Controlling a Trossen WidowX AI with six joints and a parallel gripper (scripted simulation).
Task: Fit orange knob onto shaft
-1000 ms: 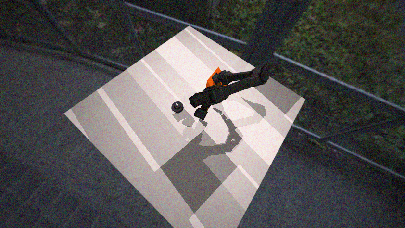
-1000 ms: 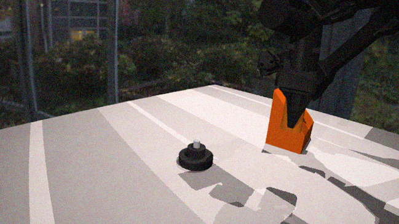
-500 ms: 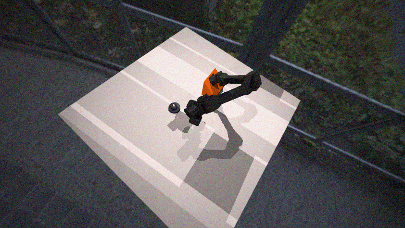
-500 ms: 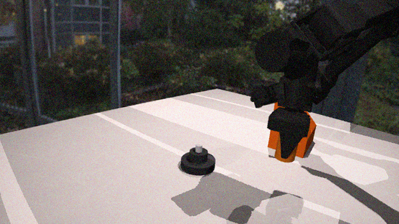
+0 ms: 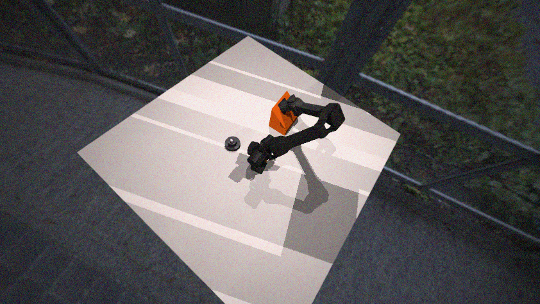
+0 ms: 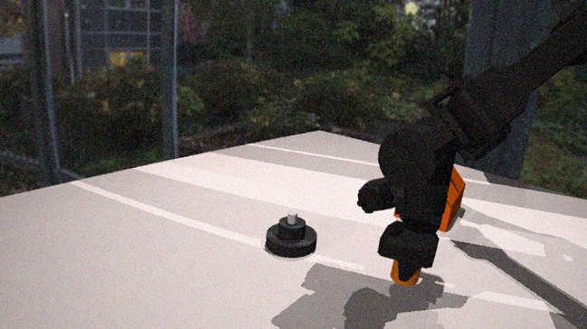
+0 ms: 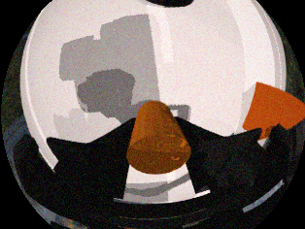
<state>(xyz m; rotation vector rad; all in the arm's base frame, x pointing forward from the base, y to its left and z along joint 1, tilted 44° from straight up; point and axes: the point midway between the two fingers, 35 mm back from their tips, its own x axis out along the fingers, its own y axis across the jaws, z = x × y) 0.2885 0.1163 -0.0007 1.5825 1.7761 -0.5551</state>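
The round dark pedestal (image 5: 232, 147) (image 6: 292, 244) stands on the table, and the silver shaft (image 5: 231, 140) (image 6: 292, 218) points up from it. In the wrist view only a dark part of the pedestal (image 7: 171, 2) shows at the top edge. My gripper (image 6: 406, 269) (image 7: 153, 121) is shut on the orange knob (image 6: 413, 278) (image 7: 157, 141). It holds the knob off to the right of the pedestal in the exterior view, apart from the shaft and low over the table. The arm hides nearly all of the knob in the top view. The knob's hole and its flat side are hidden.
An orange angular block (image 5: 278, 122) (image 6: 454, 197) (image 7: 272, 107) stands on the table (image 5: 170, 166) (image 6: 120, 301) behind the gripper, as the arm's base. The arm reaches over from that side. Striped light and the arm's shadows cross the table top.
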